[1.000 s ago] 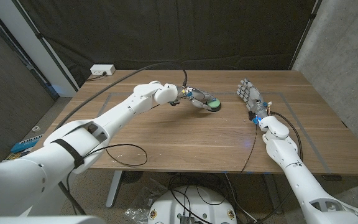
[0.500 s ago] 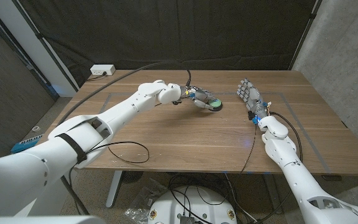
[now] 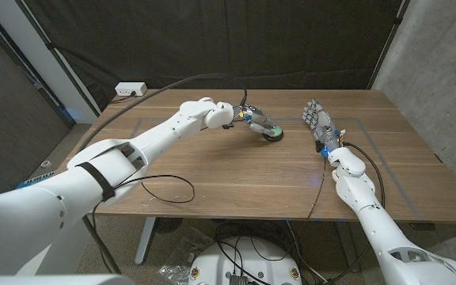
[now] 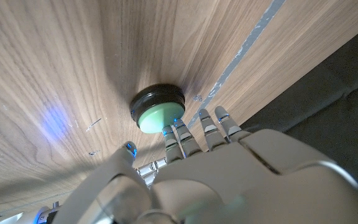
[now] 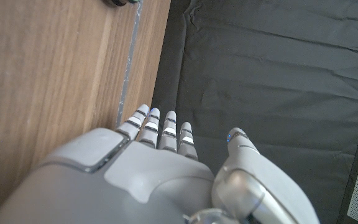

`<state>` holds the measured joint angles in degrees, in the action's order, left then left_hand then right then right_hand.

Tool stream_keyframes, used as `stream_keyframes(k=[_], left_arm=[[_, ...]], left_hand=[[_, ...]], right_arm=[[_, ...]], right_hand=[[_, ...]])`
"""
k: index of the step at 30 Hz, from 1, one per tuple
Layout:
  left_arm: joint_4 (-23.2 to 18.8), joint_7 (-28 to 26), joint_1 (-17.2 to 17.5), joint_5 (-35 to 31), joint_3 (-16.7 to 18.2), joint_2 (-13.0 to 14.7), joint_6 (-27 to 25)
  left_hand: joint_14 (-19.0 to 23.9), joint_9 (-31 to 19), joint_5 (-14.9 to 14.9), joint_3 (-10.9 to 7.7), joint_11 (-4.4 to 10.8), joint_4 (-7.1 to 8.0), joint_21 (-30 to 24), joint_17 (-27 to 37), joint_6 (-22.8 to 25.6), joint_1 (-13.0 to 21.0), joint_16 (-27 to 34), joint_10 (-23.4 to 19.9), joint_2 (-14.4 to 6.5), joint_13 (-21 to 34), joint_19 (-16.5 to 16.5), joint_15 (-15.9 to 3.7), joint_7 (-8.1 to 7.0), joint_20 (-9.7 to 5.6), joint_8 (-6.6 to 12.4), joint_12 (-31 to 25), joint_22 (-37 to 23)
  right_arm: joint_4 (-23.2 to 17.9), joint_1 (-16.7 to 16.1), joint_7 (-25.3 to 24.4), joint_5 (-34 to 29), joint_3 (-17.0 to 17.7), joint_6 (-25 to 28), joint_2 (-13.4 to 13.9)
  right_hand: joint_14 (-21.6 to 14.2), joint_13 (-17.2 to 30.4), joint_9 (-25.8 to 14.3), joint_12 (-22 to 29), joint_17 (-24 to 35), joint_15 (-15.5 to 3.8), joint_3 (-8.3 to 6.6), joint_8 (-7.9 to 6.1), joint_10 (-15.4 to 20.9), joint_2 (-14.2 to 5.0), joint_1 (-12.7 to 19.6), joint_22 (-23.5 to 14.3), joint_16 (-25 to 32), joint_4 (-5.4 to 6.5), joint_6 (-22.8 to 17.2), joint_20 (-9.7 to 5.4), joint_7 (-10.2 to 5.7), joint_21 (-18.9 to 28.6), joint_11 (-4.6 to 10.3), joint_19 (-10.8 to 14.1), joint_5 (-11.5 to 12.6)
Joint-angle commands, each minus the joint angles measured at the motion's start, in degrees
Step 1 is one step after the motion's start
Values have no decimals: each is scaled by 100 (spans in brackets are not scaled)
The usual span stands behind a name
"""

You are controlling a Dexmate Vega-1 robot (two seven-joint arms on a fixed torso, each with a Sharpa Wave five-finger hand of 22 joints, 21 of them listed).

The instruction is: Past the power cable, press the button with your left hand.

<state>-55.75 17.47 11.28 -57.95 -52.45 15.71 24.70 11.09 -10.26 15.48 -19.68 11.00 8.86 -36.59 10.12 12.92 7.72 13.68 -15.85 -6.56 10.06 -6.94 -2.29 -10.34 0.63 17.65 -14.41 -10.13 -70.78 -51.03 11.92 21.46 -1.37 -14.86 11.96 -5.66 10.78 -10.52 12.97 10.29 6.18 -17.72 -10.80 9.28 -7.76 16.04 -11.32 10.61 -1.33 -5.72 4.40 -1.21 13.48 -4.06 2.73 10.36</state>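
With the left hand poised over the green button at upper centre of the bench, fingers loosely spread and empty, a slanted push could glance off the cap's edge, leaving it unpressed.

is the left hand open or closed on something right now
Open, holding nothing: the left hand has its fingers stretched out, tips at the green button.

— We see a wooden table, matt, with fine grain.
— And we see the button: smooth pale-green plastic cap, glossy black base. The left hand looks satin plastic.
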Motion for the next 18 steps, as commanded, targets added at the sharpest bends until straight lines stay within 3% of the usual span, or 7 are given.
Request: stream_keyframes(k=[1,5,18], left_arm=[[363,162,-140,27,-193,-112,52],[426,118,-185,-38,-275,-121,45],[718,94,-343,-222,-549,-222,-49]], left_hand=[[159,-9,39,42,-353,-17,31,18,3159,-3,34,-2094,62,62,56,-618,823,8,265,-182,-19],[289,-8,60,73,-372,-10,67,21,3410,-44,40,-2334,86,64,80,-613,931,11,294,-181,-20],[433,-9,89,125,-436,2,127,26,3752,-111,33,-2621,116,69,91,-644,1005,2,331,-160,-21]], right_arm=[[238,141,-36,-26,8,-114,-97],[340,194,-38,-27,5,-166,-145],[570,294,-117,-60,34,-380,-272]], right_hand=[[-37,12,-17,-27,13,4,-14,5,8,-2,-56,-9,32,20,24,25,16,16,-7,57,12],[-51,12,-17,-27,16,3,-13,8,10,-3,-69,-10,36,28,37,22,10,17,-13,64,11],[-77,12,-16,-31,25,-5,-1,14,6,1,-133,-13,44,66,73,14,10,18,-18,77,1]])
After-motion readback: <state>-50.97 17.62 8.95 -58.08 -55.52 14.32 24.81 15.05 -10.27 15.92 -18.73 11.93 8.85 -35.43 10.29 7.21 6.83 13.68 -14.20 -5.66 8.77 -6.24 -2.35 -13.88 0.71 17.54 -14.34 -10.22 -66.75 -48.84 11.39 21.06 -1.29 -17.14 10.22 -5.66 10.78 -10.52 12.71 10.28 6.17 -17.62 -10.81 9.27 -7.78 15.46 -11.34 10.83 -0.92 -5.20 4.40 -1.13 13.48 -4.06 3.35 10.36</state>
